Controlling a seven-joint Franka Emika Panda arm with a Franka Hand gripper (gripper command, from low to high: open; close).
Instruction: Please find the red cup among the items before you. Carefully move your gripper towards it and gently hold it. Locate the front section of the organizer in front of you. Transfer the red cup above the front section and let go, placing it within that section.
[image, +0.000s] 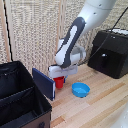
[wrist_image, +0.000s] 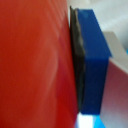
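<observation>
The red cup (image: 59, 82) stands on the wooden table, just to the exterior view's right of the organizer (image: 10, 116). My gripper (image: 59, 79) comes down over the cup and is shut on it. In the wrist view the red cup wall (wrist_image: 35, 65) fills most of the frame, and one dark blue finger (wrist_image: 95, 60) presses its dark pad against it. The other finger is hidden. The organizer's two compartments, a nearer one (image: 33, 96) and a farther one (image: 17, 66), are split by a black partition (image: 17, 95). Whether the cup's base touches the table I cannot tell.
A shallow blue bowl (image: 80, 90) lies on the table right of the cup. A dark blue panel (image: 44, 83) leans between the organizer and the cup. A black boxy appliance (image: 111, 52) stands at the back right, with a cable above it.
</observation>
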